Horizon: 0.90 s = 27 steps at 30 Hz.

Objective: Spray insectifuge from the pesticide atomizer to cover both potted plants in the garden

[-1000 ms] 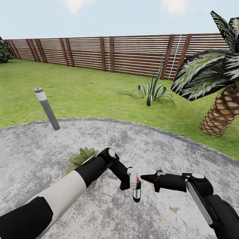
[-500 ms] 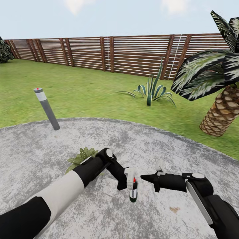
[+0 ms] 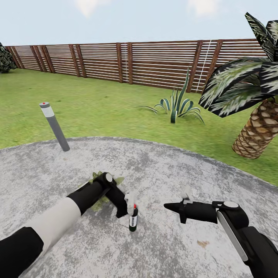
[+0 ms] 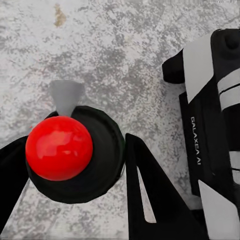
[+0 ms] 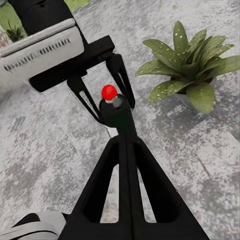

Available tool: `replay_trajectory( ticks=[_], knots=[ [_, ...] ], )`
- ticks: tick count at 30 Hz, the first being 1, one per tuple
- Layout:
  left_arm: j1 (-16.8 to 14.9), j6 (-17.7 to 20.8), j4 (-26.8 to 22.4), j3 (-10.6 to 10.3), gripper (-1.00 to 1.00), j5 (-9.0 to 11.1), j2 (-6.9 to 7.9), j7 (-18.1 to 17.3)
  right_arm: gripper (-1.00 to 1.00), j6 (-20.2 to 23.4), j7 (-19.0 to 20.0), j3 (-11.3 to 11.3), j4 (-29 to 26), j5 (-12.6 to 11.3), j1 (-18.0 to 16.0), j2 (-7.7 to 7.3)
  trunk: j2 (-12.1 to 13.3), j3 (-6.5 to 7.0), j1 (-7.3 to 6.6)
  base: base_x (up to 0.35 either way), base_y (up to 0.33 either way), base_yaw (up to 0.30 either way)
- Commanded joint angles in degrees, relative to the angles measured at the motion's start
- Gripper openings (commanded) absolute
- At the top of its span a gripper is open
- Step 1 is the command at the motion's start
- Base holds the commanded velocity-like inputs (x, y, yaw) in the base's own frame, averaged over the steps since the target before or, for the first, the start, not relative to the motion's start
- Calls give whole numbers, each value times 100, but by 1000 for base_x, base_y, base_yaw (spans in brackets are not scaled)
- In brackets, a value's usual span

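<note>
Over the last second I swung my left gripper [image 3: 129, 204], clamped on the pesticide atomizer [image 3: 133, 221], back beside the potted plant [image 3: 101, 184] on the patio [image 3: 170, 170], ready for spraying; my right gripper [image 3: 170, 206] hung closed and empty.

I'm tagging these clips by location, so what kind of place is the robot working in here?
Most likely a fenced back garden, rendered in simulation: a green lawn bounded by a brown slatted wooden fence, a round grey paved patio underfoot, and a palm and striped agave growing in the grass.
</note>
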Motion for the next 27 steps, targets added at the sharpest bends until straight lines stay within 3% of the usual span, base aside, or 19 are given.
replay_trajectory(
  ticks=[1,3,4,5,7,8,9,10,13,16,18,20,23,25,27],
  knots=[
    [-20,69,-10,105,-100,-3,29,-18,-100,22,-6,6,0,-32,-1,-21,-2,-5,-1,0,0,0],
    [-97,108,-12,535,-100,3,100,-9,-100,9,-6,0,10,7,14,-36,-2,-5,-1,0,0,0],
    [-127,121,-20,889,-100,3,117,0,-100,7,-8,-1,16,20,25,-36,-2,-5,-1,0,0,0],
    [-148,134,-30,1445,-100,-2,127,11,-100,5,-12,-2,27,31,42,-39,-2,-5,-1,0,0,0],
    [-192,148,-40,2276,-100,-14,129,33,-100,4,-21,-8,35,67,56,-42,-2,-5,-1,0,0,0],
    [-209,151,-43,2637,-100,-17,131,48,-100,2,-34,-12,36,159,57,-42,-2,-5,-1,0,0,0],
    [-218,153,-47,2851,-100,-22,133,57,-100,3,-43,-15,34,263,57,-42,-2,-5,-1,0,0,0],
    [-225,155,-51,3048,-100,-25,133,63,100,3,-49,-17,32,397,57,-43,-2,-5,-1,0,0,0],
    [-269,321,-74,3666,-100,-32,140,71,100,-3,-76,-47,21,1117,50,-36,-2,-5,-1,0,0,0],
    [-279,655,-115,3886,-100,-38,141,73,100,-4,-97,-68,39,1643,48,-20,-2,-5,-1,0,0,0],
    [-281,887,-229,3928,-100,-44,135,73,100,-5,-123,-71,47,1767,47,3,-2,-5,-1,0,0,0],
    [-276,1127,-365,3940,-100,-46,123,79,100,-2,-459,-72,55,1811,47,24,-2,-5,-1,0,0,0],
    [-274,1459,-616,3957,-100,-47,121,105,100,3,-1615,-46,61,1836,49,40,-2,-5,-1,0,0,0],
    [-269,1665,-848,4035,-100,-47,127,199,100,3,-2415,-26,62,1845,48,153,-2,-5,-1,0,0,0],
    [-247,1909,-1126,4368,-100,-50,126,516,100,8,-3102,-28,63,1836,48,273,-2,-5,-1,0,0,0]
  ],
)
